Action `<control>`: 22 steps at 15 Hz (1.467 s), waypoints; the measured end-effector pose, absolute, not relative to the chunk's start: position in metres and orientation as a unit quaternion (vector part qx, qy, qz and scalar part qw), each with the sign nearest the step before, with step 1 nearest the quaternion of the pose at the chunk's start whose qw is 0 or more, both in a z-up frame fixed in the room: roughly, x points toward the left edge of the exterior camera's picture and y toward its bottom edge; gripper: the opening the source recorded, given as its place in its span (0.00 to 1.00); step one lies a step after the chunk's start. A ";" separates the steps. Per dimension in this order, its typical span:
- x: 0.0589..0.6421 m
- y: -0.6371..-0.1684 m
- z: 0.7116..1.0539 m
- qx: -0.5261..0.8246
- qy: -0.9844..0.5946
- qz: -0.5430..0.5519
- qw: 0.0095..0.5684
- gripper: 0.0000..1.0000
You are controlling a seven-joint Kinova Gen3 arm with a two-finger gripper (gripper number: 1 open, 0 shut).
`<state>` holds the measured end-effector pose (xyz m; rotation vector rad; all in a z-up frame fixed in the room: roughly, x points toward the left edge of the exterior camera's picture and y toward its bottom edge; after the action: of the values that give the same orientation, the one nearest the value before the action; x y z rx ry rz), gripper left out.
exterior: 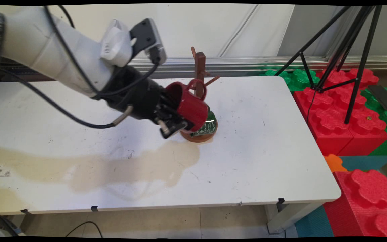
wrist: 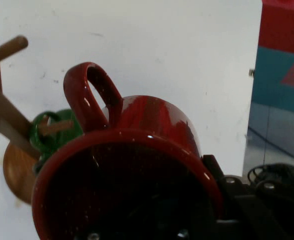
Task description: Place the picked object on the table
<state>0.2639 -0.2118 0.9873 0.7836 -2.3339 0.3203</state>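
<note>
Red mug (exterior: 190,106) in the pincer (exterior: 175,116) half hides the green mug (exterior: 209,121).

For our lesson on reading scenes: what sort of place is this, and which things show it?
Probably a robotics lab: a robot arm holding a red mug over a white table, a black tripod, and foam blocks.

White arm slanting down from upper left, tool (exterior: 176,117) mid-table, fingers clamped on a load.
</note>
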 end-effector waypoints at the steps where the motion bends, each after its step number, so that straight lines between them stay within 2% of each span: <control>1: 0.266 -0.209 0.990 0.297 -0.892 0.123 0.317 0.00; 5: 0.288 -0.202 1.001 0.307 -0.900 0.144 0.276 0.00; 13: 0.331 -0.231 1.004 0.314 -0.908 0.198 0.193 0.00; 22: 0.354 -0.291 0.972 0.304 -0.922 0.219 0.101 0.00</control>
<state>0.3541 -0.2913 0.9716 0.8979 -2.7227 0.6477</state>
